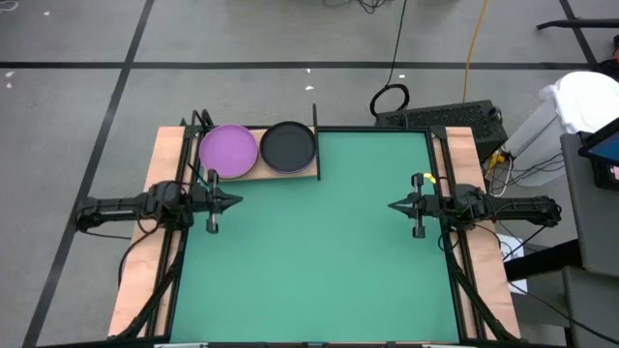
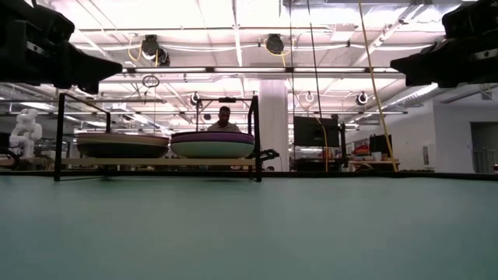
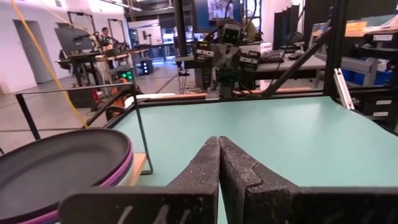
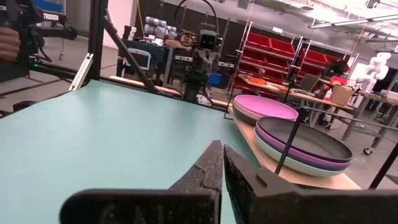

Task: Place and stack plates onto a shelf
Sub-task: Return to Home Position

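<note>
— While your left gripper (image 1: 235, 202) and right gripper (image 1: 393, 205) hang pressed together, empty, what's the risk?
— Plates (image 1: 227, 151) sit in two stacks on the shelf (image 1: 280, 175), near your left one; a wide swing there could topple them.

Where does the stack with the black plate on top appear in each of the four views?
High view: the black-topped stack is on the shelf, right of the purple plate.
Low view: right-hand stack on the shelf; its purple rim shows.
Left wrist view: lower left corner.
Right wrist view: right of centre.
Shared landmark: the shelf's black post beside it.
</note>
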`<state>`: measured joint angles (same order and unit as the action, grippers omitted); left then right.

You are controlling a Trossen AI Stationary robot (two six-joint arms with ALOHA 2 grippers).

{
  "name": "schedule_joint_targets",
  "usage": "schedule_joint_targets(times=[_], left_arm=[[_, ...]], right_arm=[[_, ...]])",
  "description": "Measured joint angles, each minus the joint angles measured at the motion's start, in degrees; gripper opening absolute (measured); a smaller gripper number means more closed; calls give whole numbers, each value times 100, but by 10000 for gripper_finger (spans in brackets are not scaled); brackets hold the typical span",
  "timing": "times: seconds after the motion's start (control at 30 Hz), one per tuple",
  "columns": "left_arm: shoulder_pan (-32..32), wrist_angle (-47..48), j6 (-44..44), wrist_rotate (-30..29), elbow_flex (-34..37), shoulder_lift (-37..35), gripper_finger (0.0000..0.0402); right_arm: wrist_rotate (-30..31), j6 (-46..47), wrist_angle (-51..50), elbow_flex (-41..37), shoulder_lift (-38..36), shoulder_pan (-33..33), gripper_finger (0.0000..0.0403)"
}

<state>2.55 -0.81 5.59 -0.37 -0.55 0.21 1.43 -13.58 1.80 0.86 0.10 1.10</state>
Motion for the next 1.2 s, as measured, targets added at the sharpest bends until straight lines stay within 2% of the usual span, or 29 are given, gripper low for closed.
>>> schedule_joint_targets(times=[0.17, 0.33, 0.7, 0.97, 1.2], left_arm=[[295, 25, 47, 236, 3, 5, 1], [334, 25, 8, 302, 3, 17, 1], [280, -9, -234, 416, 3, 17, 1], [-62, -24, -378, 486, 3, 17, 1], [-97, -27, -604, 473, 3, 17, 10]], right_arm=[[-6, 47, -57, 0, 2, 0, 0], [-6, 48, -61, 0, 2, 0, 0], [-4, 48, 11, 0, 2, 0, 0], [-2, 48, 24, 0, 2, 0, 0], [-2, 48, 31, 0, 2, 0, 0]])
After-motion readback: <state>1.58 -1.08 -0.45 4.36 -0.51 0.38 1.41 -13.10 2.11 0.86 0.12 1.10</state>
